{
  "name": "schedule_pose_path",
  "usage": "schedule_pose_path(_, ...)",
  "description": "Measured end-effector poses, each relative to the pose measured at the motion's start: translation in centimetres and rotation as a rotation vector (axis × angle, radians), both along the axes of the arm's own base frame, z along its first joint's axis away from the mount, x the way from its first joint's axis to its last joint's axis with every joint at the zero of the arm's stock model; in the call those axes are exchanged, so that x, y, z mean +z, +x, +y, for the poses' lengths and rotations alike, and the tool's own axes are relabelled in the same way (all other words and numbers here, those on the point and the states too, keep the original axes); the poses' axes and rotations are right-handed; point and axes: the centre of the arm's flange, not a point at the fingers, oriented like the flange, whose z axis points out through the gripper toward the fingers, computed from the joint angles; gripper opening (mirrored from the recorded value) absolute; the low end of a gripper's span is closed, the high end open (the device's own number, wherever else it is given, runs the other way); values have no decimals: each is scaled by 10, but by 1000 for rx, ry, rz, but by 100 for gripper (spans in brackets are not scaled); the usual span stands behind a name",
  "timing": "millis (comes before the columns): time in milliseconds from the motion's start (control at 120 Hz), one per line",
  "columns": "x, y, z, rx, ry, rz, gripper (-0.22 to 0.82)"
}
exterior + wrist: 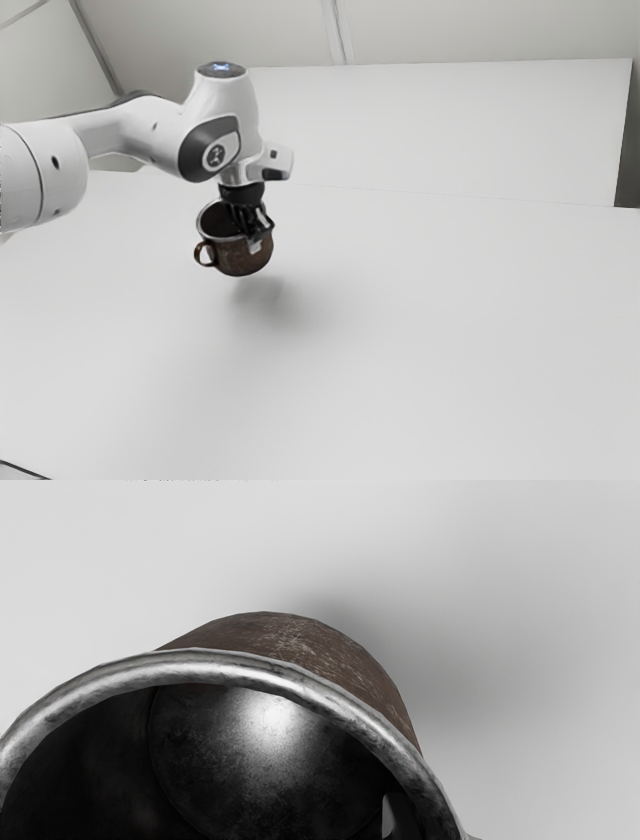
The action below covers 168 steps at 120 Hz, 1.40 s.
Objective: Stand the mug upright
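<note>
Held just off the table, the brown mug (243,258) has a metal rim, and its handle points to the exterior view's left. Its mouth faces up with a slight tilt. My gripper (257,238) comes down over the rim at the side away from the handle, pinching the wall there. In the wrist view the mug (320,645) shows its dark inside and scratched outer side; my gripper (434,827) has one finger inside the wall and a sliver of the other outside it. The handle is hidden in that view.
The white table (400,350) stretches out below and around the mug, with a soft shadow under it. Behind stands a white panel (450,130). A thin dark line (22,470) crosses the near left corner of the exterior view.
</note>
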Motion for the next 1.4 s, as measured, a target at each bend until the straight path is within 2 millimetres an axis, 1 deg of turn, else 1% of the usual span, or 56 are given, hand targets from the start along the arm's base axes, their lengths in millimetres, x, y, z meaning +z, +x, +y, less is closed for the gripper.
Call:
schedule_pose_path(58, -6, 1, -5, 23, -12, 2, -17)
schedule_pose_path(167, -17, 6, -9, 75, -46, -5, -17)
schedule_pose_path(367, -30, 11, -20, 141, -89, -25, -17)
schedule_pose_path(483, -44, 15, -25, 171, -102, -33, -17)
schedule_pose_path(767, -61, 17, -26, 248, -127, -31, -17)
schedule_pose_path(1000, -70, 18, -26, 287, -132, -25, -17)
schedule_pose_path(1150, -77, 18, -26, 302, -132, -13, -13)
schedule_pose_path(1325, -79, 18, -27, 312, -136, -9, -7)
schedule_pose_path(1367, -79, 18, -27, 313, -136, -8, -2)
schedule_pose_path(1400, -79, 17, -27, 314, -137, -8, 6)
